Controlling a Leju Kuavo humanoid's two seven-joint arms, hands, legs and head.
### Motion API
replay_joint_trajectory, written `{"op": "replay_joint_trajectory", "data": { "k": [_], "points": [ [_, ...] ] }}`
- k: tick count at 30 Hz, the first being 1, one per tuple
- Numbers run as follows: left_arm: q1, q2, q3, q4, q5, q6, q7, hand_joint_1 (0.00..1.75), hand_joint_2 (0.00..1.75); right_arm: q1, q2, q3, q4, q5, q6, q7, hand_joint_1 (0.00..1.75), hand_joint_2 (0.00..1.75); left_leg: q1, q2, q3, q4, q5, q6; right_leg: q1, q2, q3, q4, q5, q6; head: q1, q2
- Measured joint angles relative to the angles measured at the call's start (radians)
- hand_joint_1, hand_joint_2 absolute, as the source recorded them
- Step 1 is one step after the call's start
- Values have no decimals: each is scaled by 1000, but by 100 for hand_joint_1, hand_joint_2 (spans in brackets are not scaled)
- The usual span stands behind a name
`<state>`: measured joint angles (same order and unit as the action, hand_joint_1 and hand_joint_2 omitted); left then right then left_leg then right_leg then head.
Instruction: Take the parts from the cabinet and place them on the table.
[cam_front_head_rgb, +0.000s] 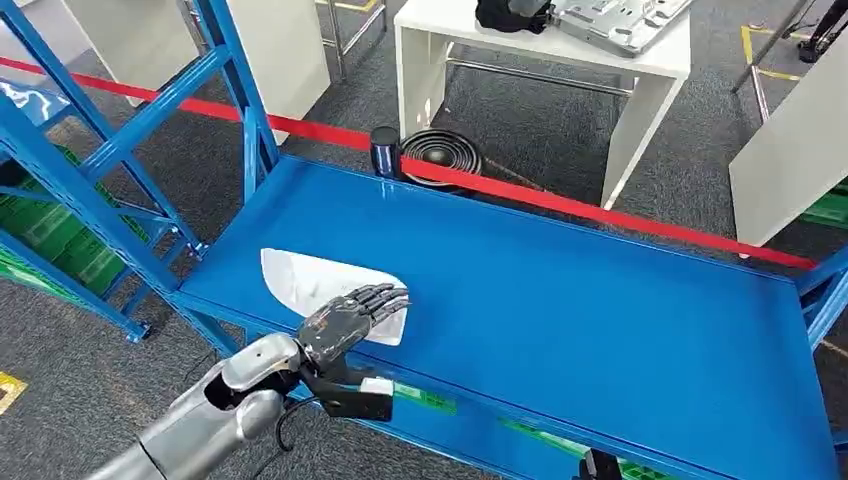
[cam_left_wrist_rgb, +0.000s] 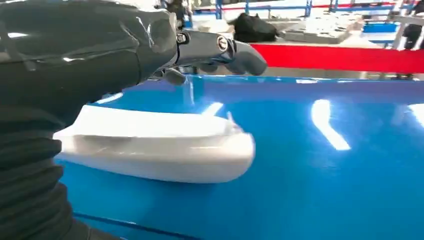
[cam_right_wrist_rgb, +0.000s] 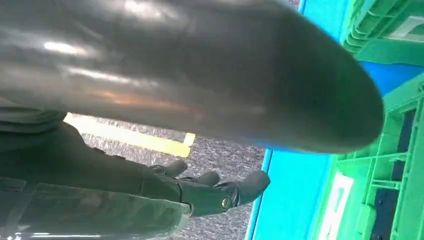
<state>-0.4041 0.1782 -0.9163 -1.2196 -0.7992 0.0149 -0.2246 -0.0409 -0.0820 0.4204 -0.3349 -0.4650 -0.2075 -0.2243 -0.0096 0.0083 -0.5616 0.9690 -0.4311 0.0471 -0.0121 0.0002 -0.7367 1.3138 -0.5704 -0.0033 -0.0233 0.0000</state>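
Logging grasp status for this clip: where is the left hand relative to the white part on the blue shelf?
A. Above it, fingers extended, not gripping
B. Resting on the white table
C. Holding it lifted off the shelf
A: the left hand sits over the white part, fingers extended, and the part lies flat on the blue shelf.

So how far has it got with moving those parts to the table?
Barely started, it seems. A white part still lies on the blue cabinet shelf. The left hand is stretched over it, fingers extended above it rather than closed around it, so no grasp yet. The right hand hangs empty beside green crates. Grasping, lifting and carrying to the white table beyond the red tape remain.
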Motion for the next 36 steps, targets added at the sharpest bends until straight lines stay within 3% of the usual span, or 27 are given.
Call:
{"op": "replay_joint_trajectory", "data": {
  "k": [1, 2, 4, 5, 6, 7, 9, 10, 11, 12, 13, 22, 23, 24, 25, 26, 27, 28, 29, 30, 31, 32, 33, 35, 36],
  "points": [
    [6, 0, 0, -6, -18, 9, 16, 0, 175, 1, 0, 0, 0, 0, -1, 1, 0, 0, 0, 0, 0, 0, 0, 0, -3, 0, -8, 14, 3, 8, 0, 0],
    [11, 0, 0, -15, -37, 18, 31, 0, 175, 2, -1, 0, 0, 1, -2, 1, 0, 0, 1, -1, 1, 2, -1, -1, -7, 0, 11, -25, 24, 20, 0, 0],
    [14, 0, 0, -33, -68, 32, 55, 0, 175, 1, -2, 0, 0, 2, -3, 1, 0, 0, 5, -4, 0, 12, -7, -10, -16, -2, 104, -213, 100, 45, 0, 0],
    [15, 0, 1, -42, -82, 35, 65, 0, 175, 1, -3, 0, 0, 2, -4, 1, 0, 0, 3, -5, -3, 22, -13, -19, -20, -5, 144, -294, 121, 48, 2, 0],
    [16, 2, 2, -49, -91, 39, 73, 0, 175, -1, -2, 0, 0, 4, -4, 1, 0, 0, -5, -6, -10, 32, -20, -27, -13, -1, 150, -297, 117, 32, 5, 0],
    [19, 3, 2, -55, -94, 38, 74, 0, 175, -1, -2, 0, 0, 6, -4, 1, 0, 0, -4, -6, -13, 33, -19, -28, -15, -1, 146, -296, 118, 20, 1, 0],
    [26, 6, 5, -70, -94, 33, 79, 0, 175, 0, -1, 0, 0, 11, -5, 3, 0, 0, 1, -5, -13, 31, -16, -34, -8, 0, 143, -296, 120, 10, 2, 0],
    [28, 7, 8, -76, -93, 26, 80, 0, 175, -1, 0, 0, 0, 12, -5, 3, 0, 0, 2, -5, -14, 35, -21, -38, -18, 1, 145, -299, 124, 3, 3, 0],
    [30, 10, 14, -82, -89, 17, 80, 0, 175, -2, 1, 0, -1, 15, -5, 5, 0, 0, 4, -8, -26, 52, -36, -47, -19, 1, 147, -300, 124, 1, 2, 0],
    [31, 12, 19, -87, -84, 9, 80, 0, 175, -4, 0, 0, -1, 17, -5, 6, 0, 0, 7, -8, -47, 105, -70, -54, -19, 1, 148, -300, 123, -7, -4, 0],
    [32, 13, 22, -90, -79, 5, 80, 0, 175, -6, 0, 0, -1, 17, -6, 6, 0, 0, 11, -8, -79, 170, -103, -58, -19, 1, 147, -300, 123, -8, -3, 0],
    [32, 13, 22, -90, -77, 4, 80, 0, 175, -6, 0, 0, -1, 17, -6, 6, 0, 0, 12, -8, -89, 191, -113, -59, -19, 1, 147, -300, 123, -8, -3, 0],
    [43, 16, 27, -91, -69, -7, 80, 0, 175, -7, 0, 0, -1, 18, -6, 8, 0, 0, 16, -8, -162, 342, -166, -64, -17, 1, 146, -300, 123, -8, -3, 0],
    [45, 16, 27, -91, -68, -8, 80, 0, 175, -7, 0, 0, -1, 18, -6, 8, 0, 0, 17, -8, -167, 352, -166, -65, -17, 1, 146, -300, 123, -8, -4, 0],
    [50, 17, 30, -92, -51, -24, 80, 0, 175, -8, 0, 0, -1, 20, -6, 12, 0, 0, 19, -8, -144, 297, -115, -61, -16, 2, 148, -300, 122, -8, -4, 0],
    [50, 21, 40, -103, -42, -45, 80, 0, 175, -11, 0, 0, -6, 26, -6, 18, 0, 0, 16, -10, -26, 66, -11, -44, -14, 4, 152, -300, 123, -7, -4, 0],
    [50, 24, 44, -116, -48, -68, 91, 0, 175, -18, 3, 0, -8, 29, -6, 19, 0, 0, 4, -9, -14, 38, -25, -39, -13, 4, 143, -302, 128, 7, -3, 0],
    [43, 28, 44, -136, -75, -78, 114, 0, 175, -18, 3, -1, -11, 34, -8, 20, 0, 0, 11, -6, 1, 2, 0, -11, -11, 2, 115, -248, 93, 14, 0, 0],
    [44, 27, 42, -143, -84, -85, 121, 0, 175, -19, 1, -2, -12, 35, -9, 21, 0, 0, 8, -6, -3, 2, 1, -9, -11, 2, 51, -111, 35, 7, 1, 0],
    [46, 29, 39, -144, -92, -87, 124, 0, 175, -18, -1, -2, -13, 36, -10, 22, 0, 0, 6, -7, -5, 2, 2, -9, -11, 2, 15, -33, 9, 6, 0, 0],
    [49, 29, 38, -145, -98, -90, 129, 0, 175, -16, -1, -2, -13, 39, -10, 25, 0, 0, 4, -7, -6, 3, 2, -8, -12, 2, -7, 13, 0, 11, 1, 0],
    [50, 31, 36, -148, -105, -95, 133, 0, 175, -14, -2, -3, -14, 42, -11, 26, 0, 0, 3, -7, -5, 3, 2, -8, -12, 2, -1, -1, 11, 17, 0, 0],
    [50, 33, 34, -151, -112, -97, 136, 0, 175, -14, -2, -3, -15, 45, -12, 27, 0, 0, 3, -8, -5, 5, 2, -9, -12, 2, 28, -57, 37, 26, 0, 0],
    [50, 33, 31, -159, -123, -99, 146, 0, 175, -15, -3, -6, -18, 52, -14, 30, 0, 0, 3, -9, -6, 15, -3, -15, -13, -1, 127, -251, 109, 40, 1, 0],
    [50, 34, 31, -163, -129, -99, 150, 0, 175, -17, -4, -9, -19, 54, -14, 33, 0, 0, -1, -10, -10, 22, -8, -21, -11, -3, 150, -306, 113, 30, 1, 0]
  ]
}}
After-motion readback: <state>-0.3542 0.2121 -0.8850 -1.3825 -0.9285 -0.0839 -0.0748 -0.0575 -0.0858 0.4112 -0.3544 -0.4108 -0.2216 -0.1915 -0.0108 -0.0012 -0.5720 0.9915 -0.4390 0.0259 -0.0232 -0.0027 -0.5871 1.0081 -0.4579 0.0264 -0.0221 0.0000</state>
